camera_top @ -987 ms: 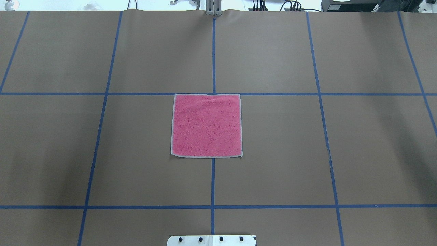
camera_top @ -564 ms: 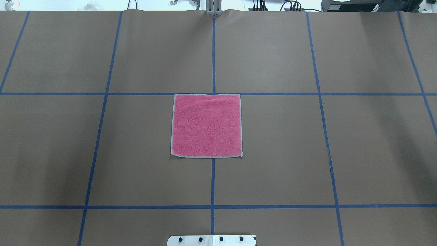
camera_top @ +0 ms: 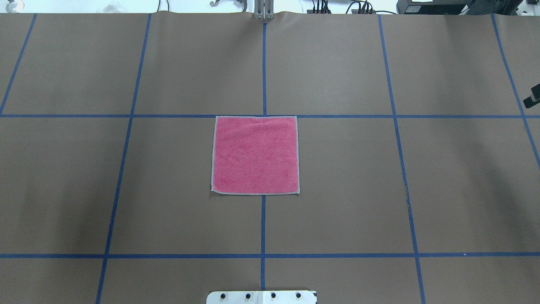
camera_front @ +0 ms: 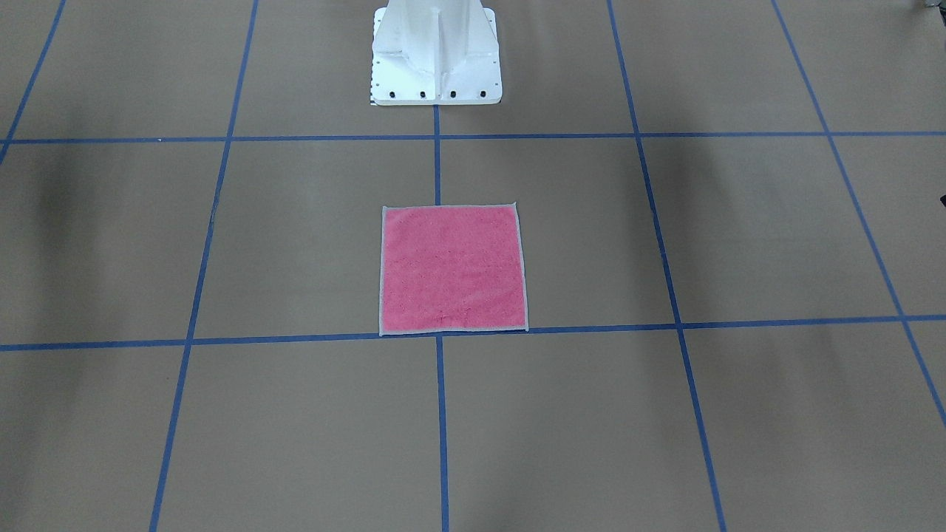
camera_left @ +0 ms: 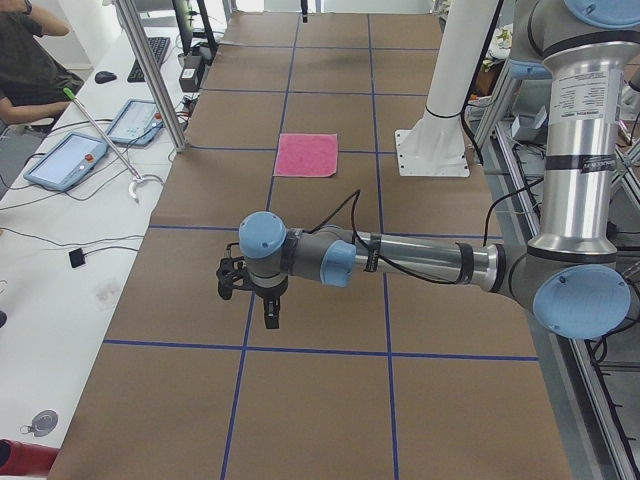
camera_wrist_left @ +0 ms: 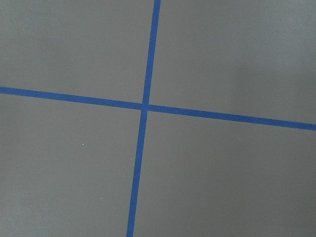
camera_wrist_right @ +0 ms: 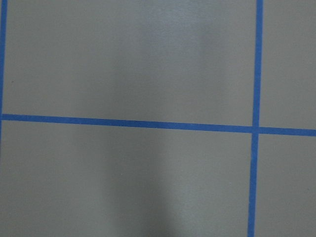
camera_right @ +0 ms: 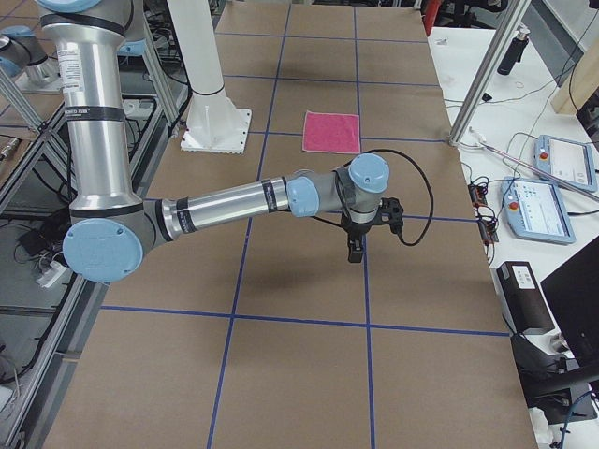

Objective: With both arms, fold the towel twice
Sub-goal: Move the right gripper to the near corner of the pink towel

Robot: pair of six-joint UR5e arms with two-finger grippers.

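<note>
**Item.** The towel [camera_top: 255, 155] lies flat and unfolded, pink face up, at the middle of the bench [camera_top: 346, 198], straight out from the white pedestal [camera_front: 436, 59]. Its far edge runs along a blue tape line [camera_top: 126, 115], and its sides sit square to the tape grid. Being square, it has no long axis, so either pair of opposite edges would serve for a first fold. The cloth is terry pile, soft and limp, with a pale grey stitched border. A faint ripple shows near the far edge.

**Hands.** The left hand [camera_left: 262, 300] hangs over bare bench well to the towel's left, fingers pointing down. The right hand [camera_right: 358, 245] hangs likewise, well to the towel's right. Neither touches the cloth. Both look about equally far off, so neither arm has the advantage. Whether either hand's fingers are apart or together cannot be told from these views.

**Judgement.** No fold has begun. Each hand must travel inward to its own side's corners. The thin border, flush on the smooth cover, may resist pinching.
</note>
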